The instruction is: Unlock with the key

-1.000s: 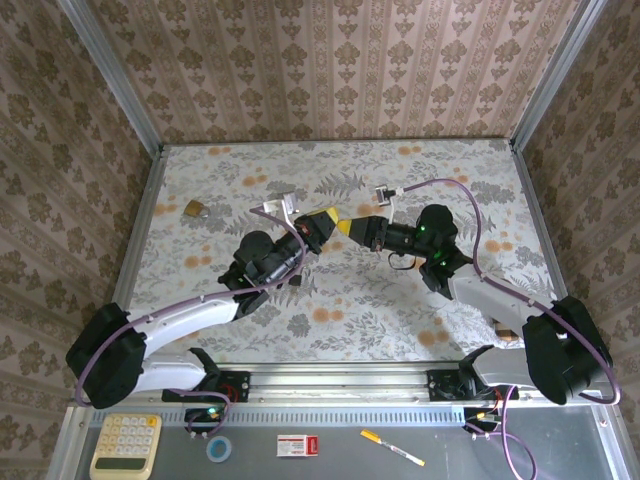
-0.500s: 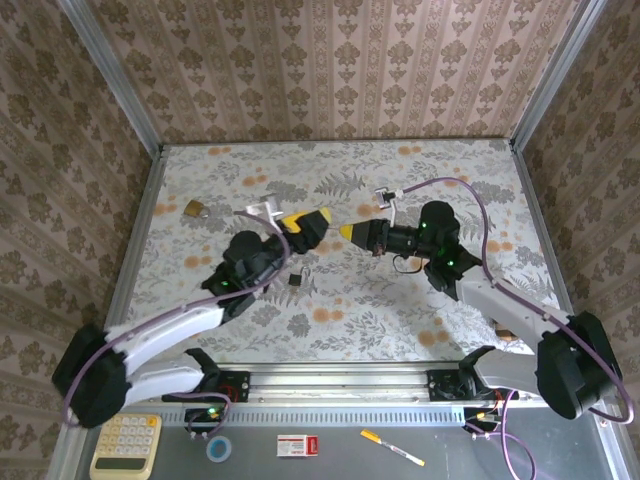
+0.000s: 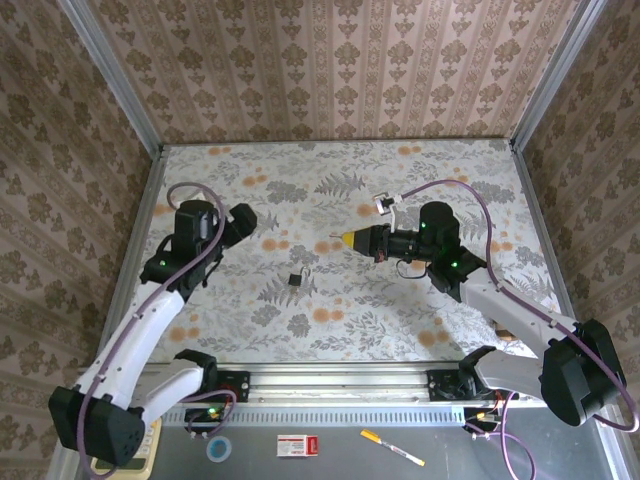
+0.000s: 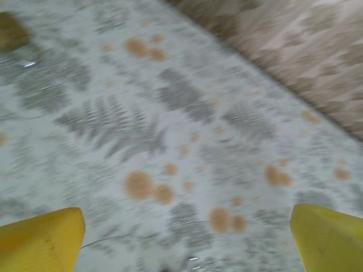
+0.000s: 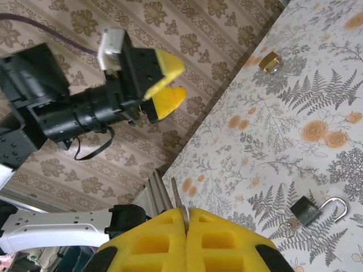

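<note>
A small black padlock is seen lying flat near the middle of the table [image 3: 380, 320], a little toward its near edge, gripped by nothing. The right gripper [image 3: 348, 240] is held near it, to the right, pressed shut on the key. The left gripper [image 4: 187, 241] is spread wide near the left edge, by the brass padlock [image 5: 269, 60]. The padlock is probably best taken by its body, keyhole left exposed, and the key by its head.

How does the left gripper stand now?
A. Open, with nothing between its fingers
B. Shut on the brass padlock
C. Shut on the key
A: the left gripper has its yellow fingers far apart, with just the table seen between them.
</note>
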Tool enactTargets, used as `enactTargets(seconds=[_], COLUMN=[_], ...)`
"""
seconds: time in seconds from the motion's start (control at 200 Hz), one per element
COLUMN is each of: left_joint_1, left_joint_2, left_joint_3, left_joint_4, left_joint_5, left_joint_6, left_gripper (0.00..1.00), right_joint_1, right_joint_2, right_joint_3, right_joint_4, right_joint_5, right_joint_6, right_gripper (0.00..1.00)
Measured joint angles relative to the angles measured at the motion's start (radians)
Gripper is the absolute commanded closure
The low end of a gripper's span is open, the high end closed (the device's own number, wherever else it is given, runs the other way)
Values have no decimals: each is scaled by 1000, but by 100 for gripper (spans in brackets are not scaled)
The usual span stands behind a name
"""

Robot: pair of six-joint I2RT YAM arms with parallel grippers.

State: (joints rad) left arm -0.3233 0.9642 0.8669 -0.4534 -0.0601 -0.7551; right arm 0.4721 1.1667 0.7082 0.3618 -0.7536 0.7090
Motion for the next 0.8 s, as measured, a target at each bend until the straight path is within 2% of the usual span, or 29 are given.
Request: enactTargets(seconds=[0.225,0.375,0.685,0.8], left_joint_1=[193,302,388,398], left_joint_2=[131,290,758,945], left_joint_3=[38,125,461,629], left_joint_4=[-114,-148,-153,-176], left_joint_5=[23,30,43,53], left_joint_6=[111,178,225,224], left_gripper=[6,8,19,21], right_joint_1=[0,0,6,13], right_joint_2=[-1,-23,-41,-42], right_joint_3=[8,24,15,-24], right_joint_4=[-43,-122,-203,-205], right_joint_5=[-3,-2,12,13], right_joint_6=[-26,-76,-144,-154], right_gripper=[100,100,100,100])
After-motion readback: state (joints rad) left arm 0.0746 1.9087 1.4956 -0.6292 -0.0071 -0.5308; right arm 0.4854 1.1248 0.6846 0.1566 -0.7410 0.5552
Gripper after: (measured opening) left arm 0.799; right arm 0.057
